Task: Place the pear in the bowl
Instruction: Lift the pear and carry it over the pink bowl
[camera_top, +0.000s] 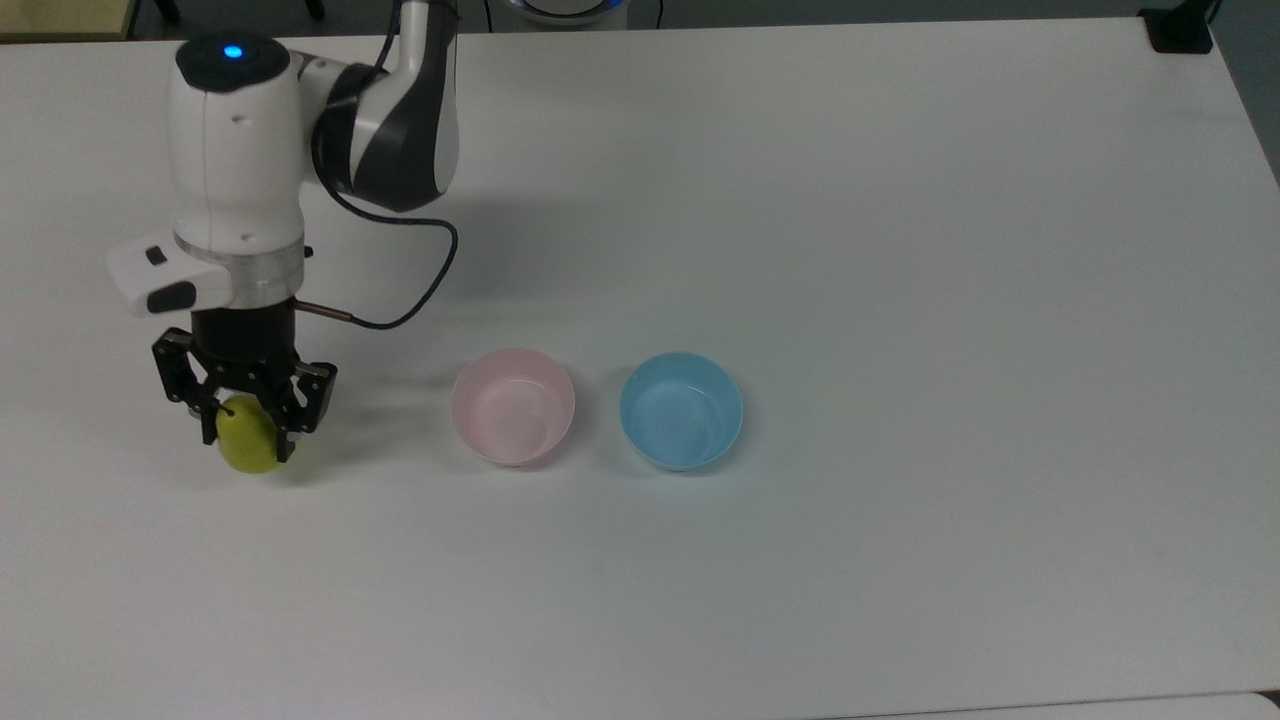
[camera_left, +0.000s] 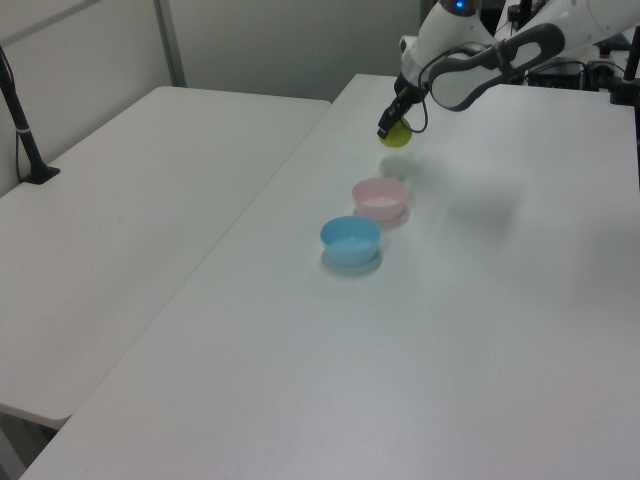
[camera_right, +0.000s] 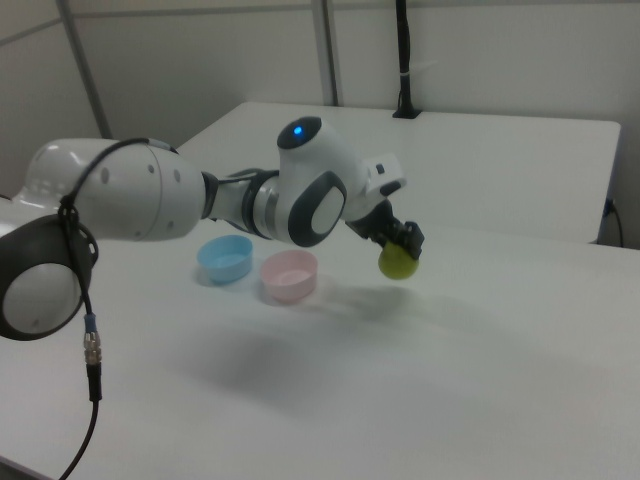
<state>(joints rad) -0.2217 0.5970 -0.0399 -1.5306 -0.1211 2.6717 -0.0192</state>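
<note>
The gripper (camera_top: 248, 418) is clamped on the pear (camera_top: 247, 441), holding it clear above the white table (camera_top: 900, 250), toward the top view's left edge. The pink bowl (camera_top: 513, 406) sits mid-table beside the light blue bowl (camera_top: 681, 410), apart from the pear.

A robotics lab: a white robot arm (camera_right: 150, 200) works over a bare white worktop (camera_top: 900, 250), a second white table (camera_left: 120, 200) stands alongside, with plain grey partition walls (camera_right: 480, 50) and a black clamped pole (camera_left: 20, 120).
</note>
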